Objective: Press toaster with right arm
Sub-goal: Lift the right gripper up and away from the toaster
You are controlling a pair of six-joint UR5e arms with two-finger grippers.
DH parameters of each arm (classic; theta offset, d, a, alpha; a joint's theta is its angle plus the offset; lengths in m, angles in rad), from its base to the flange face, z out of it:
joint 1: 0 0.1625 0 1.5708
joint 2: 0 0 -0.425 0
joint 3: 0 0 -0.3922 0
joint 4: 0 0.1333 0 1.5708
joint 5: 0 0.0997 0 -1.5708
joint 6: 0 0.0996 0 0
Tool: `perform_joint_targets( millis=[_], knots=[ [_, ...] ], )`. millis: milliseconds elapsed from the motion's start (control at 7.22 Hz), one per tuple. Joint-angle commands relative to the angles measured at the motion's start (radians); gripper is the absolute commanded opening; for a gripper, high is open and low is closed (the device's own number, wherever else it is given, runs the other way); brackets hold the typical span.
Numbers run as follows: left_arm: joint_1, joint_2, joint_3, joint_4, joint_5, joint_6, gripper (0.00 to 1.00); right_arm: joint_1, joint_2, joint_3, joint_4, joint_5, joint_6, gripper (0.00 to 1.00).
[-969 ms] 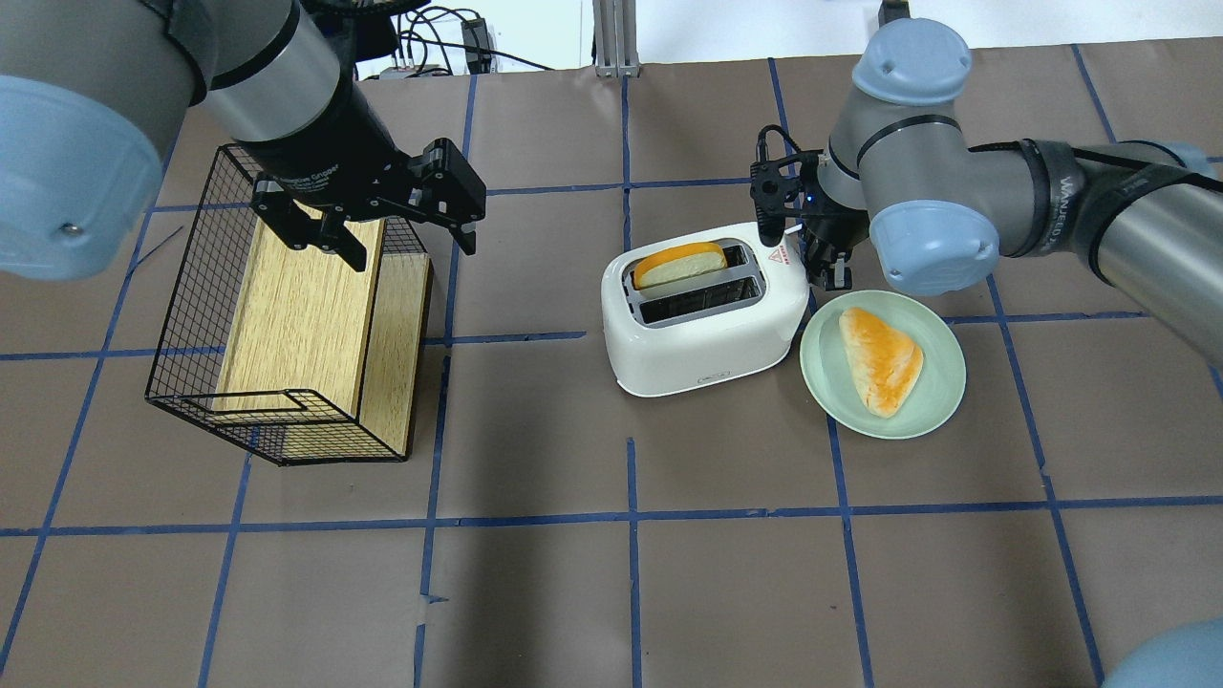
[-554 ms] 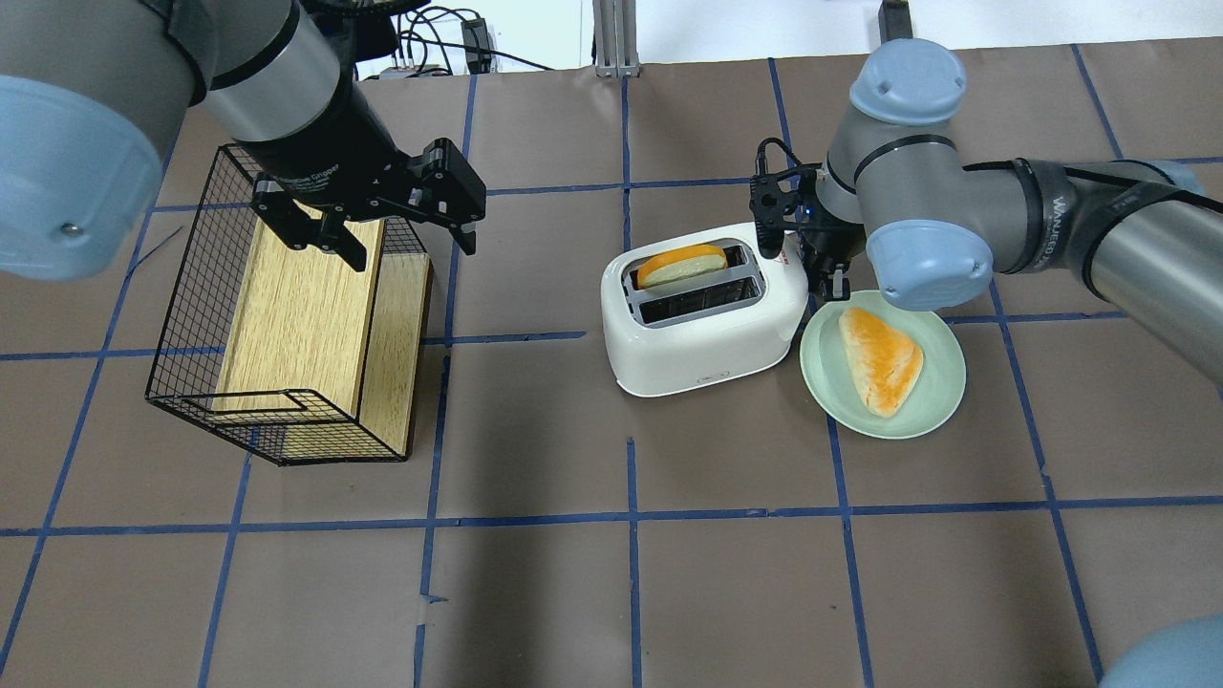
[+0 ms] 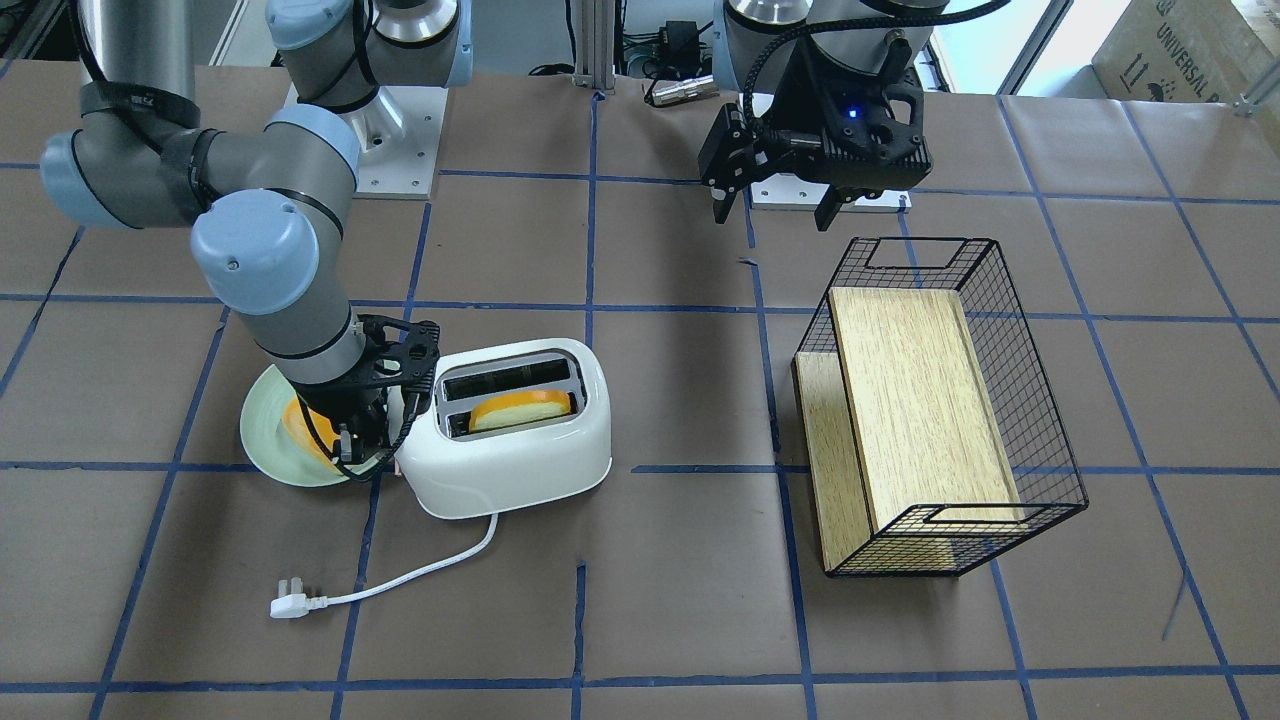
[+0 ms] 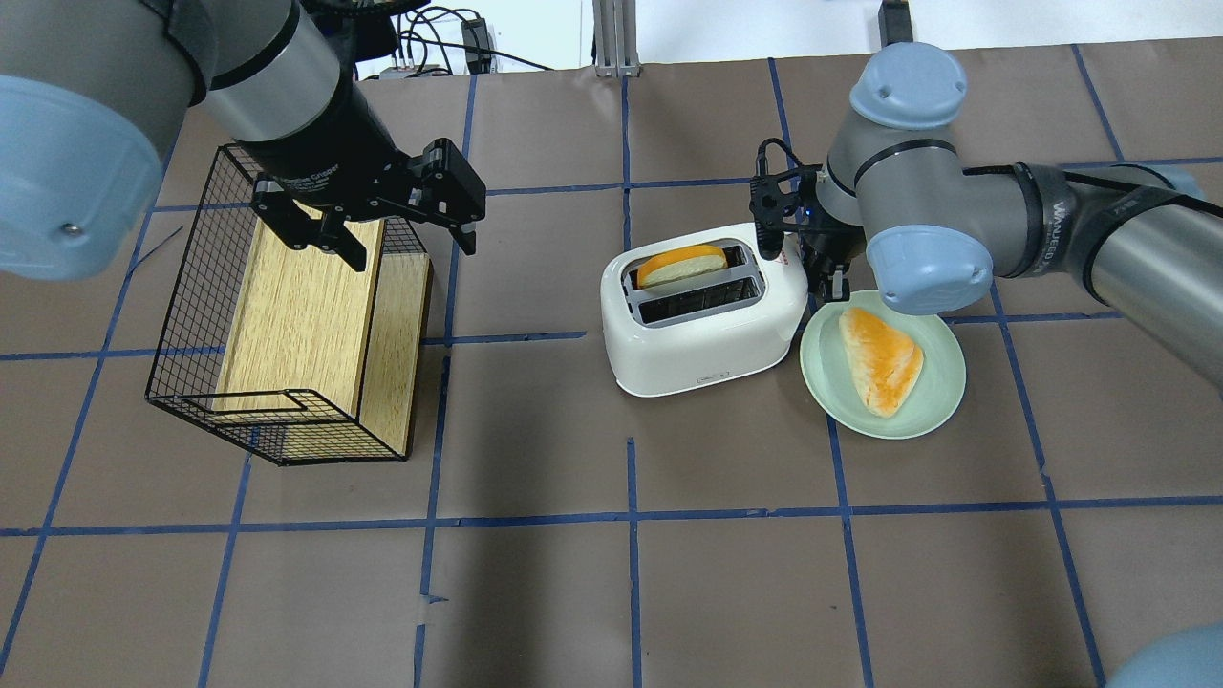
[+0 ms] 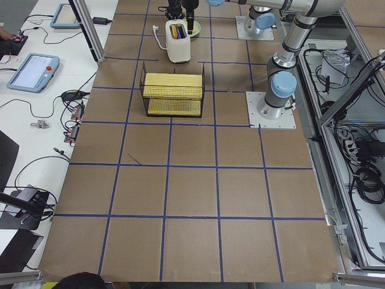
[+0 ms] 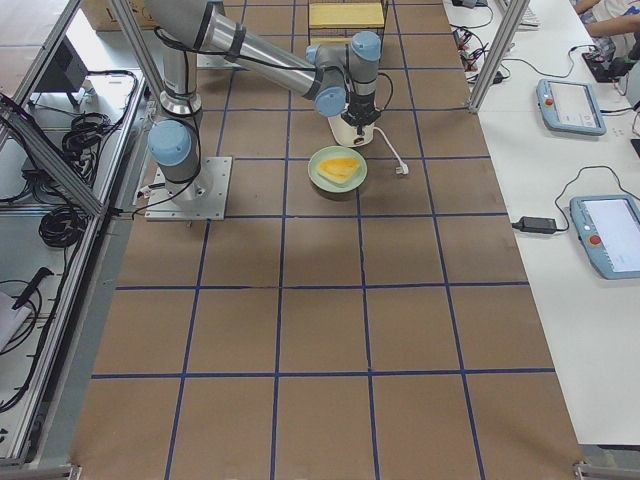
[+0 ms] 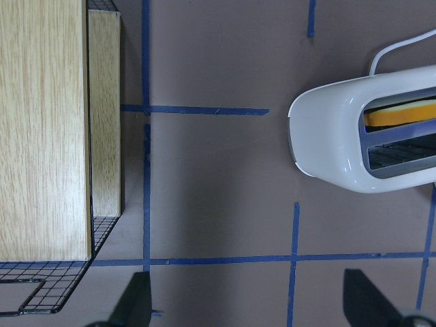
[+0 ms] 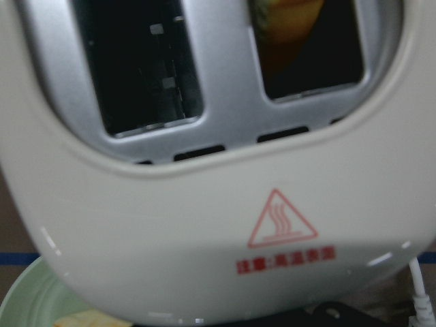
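Note:
The white two-slot toaster (image 4: 702,325) stands mid-table with an orange-topped bread slice (image 4: 680,265) low in its far slot. It also shows in the front view (image 3: 510,455) and fills the right wrist view (image 8: 218,225), red warning mark (image 8: 281,219) in the middle. My right gripper (image 4: 829,277) points down at the toaster's right end, between it and the green plate; its fingers look shut and the contact point is hidden. In the front view the right gripper (image 3: 352,445) sits low against that end. My left gripper (image 4: 409,244) hangs open and empty over the wire basket.
A green plate (image 4: 941,397) with a second bread piece (image 4: 881,358) touches the toaster's right side. A black wire basket (image 4: 191,315) holding a wooden board lies at the left. The toaster's white cord and plug (image 3: 295,603) trail on the operators' side.
My right wrist has shifted slightly toward the toaster and lower at its end. The bread slice sits a little lower in its slot. The left arm has not moved.

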Motion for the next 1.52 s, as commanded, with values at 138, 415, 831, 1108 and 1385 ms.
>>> perform_joint_targets(
  millis=[138, 415, 831, 1108, 1385],
  knots=[
    [0.0, 0.0, 0.0, 0.0, 0.0, 0.0, 1.0, 0.0, -0.108, -0.152, 0.23, -0.008, 0.024, 0.16],
    [0.0, 0.0, 0.0, 0.0, 0.0, 0.0, 1.0, 0.006, -0.119, -0.309, 0.455, 0.002, 0.138, 0.22],
    [0.0, 0.0, 0.0, 0.0, 0.0, 0.0, 1.0, 0.064, -0.177, -0.426, 0.562, 0.003, 0.694, 0.47],
    [0.0, 0.0, 0.0, 0.0, 0.0, 0.0, 1.0, 0.07, -0.171, -0.418, 0.647, -0.013, 1.034, 0.59],
    [0.0, 0.0, 0.0, 0.0, 0.0, 0.0, 1.0, 0.064, -0.164, -0.42, 0.63, 0.002, 1.523, 0.94]
  ],
)
